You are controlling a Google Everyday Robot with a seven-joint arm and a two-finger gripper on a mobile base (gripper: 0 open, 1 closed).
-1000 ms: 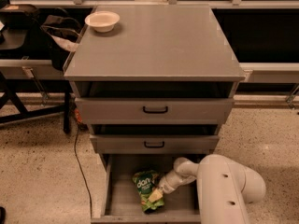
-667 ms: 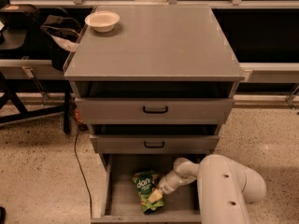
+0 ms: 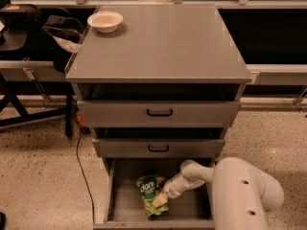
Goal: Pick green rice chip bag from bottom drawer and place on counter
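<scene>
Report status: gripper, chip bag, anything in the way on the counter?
Gripper down inside bottom drawer, against green rice chip bag right side. Bag lying on drawer floor, not yet on counter. White bowl at counter's far left corner.

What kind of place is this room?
Probably an office or lab workroom: a grey drawer cabinet, a speckled floor and a loose black cable. The gripper is down in the bottom drawer, at the green rice chip bag.
</scene>
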